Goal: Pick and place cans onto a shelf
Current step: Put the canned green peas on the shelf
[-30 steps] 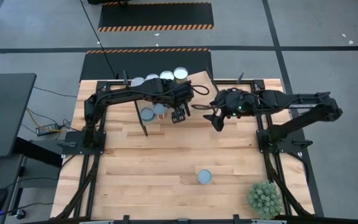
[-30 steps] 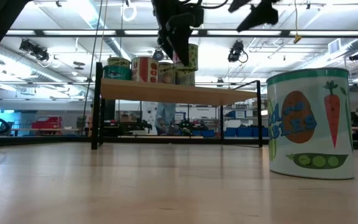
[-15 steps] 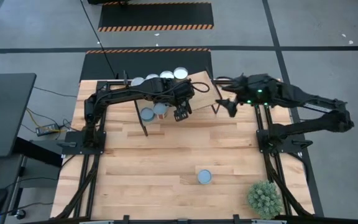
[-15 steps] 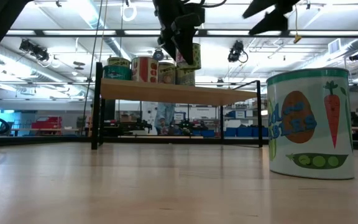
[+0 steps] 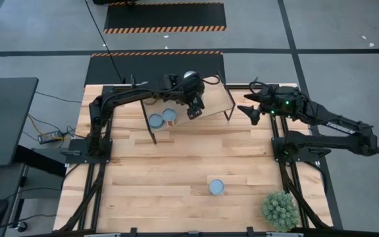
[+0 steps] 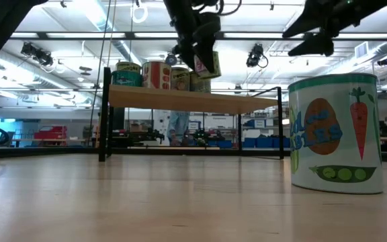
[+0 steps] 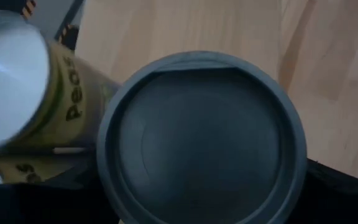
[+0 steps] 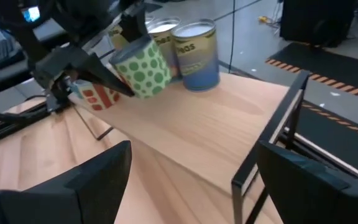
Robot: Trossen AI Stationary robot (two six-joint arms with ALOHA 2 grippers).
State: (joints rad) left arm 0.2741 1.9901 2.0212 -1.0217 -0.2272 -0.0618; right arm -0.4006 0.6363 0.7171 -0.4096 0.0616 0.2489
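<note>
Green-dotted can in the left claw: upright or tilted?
Tilted. Held in the left claw, the green-dotted can leans above the shelf.

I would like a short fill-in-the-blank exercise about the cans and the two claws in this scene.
1. The left claw holds a green-dotted can above the ___.
2. The right claw is open and ___.
3. A lone can stands on the table near the spiky green ___.

Missing words: shelf; empty; plant.
</note>
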